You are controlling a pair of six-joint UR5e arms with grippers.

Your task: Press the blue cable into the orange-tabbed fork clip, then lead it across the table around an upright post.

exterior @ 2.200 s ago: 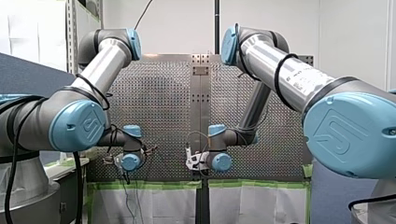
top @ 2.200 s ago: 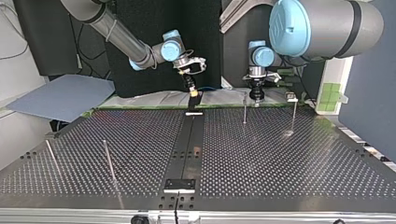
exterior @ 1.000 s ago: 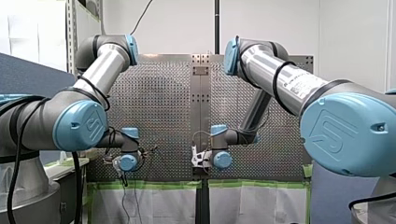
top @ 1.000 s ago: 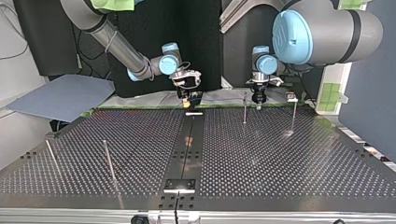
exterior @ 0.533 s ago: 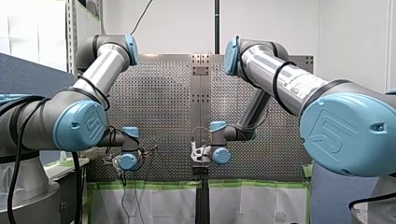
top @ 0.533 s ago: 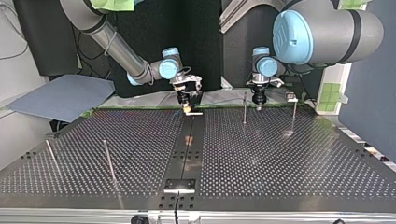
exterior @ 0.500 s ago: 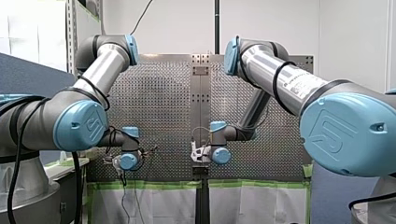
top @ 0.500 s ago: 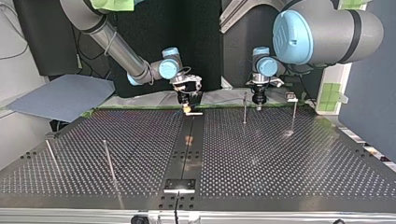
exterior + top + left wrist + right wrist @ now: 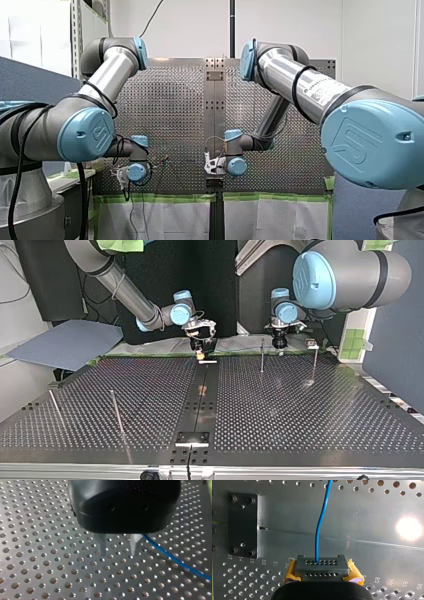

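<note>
The blue cable (image 9: 320, 522) runs from my right gripper (image 9: 322, 566) out over the table. That gripper's yellow pads (image 9: 291, 573) are shut on the cable, low over the middle strip at the table's far edge in the top view (image 9: 201, 354). My left gripper (image 9: 117, 553) hangs just above the perforated plate with its two metal fingers (image 9: 102, 545) apart and nothing between them. The blue cable (image 9: 175, 561) lies on the plate beside one finger. In the top view my left gripper (image 9: 278, 345) is beside an upright post (image 9: 261, 357). No orange-tabbed clip is visible.
A second post (image 9: 315, 362) stands at the top view's right, with a small pale fixture (image 9: 312, 344) behind it. Two leaning posts (image 9: 116, 412) stand at its near left. A black plate (image 9: 242, 525) is bolted on beside my right gripper. A blue sheet (image 9: 65, 342) lies off the table.
My left gripper's fingers have opened and it has lifted slightly from the plate. My right gripper came down to the far edge of the middle strip, then stayed there.
</note>
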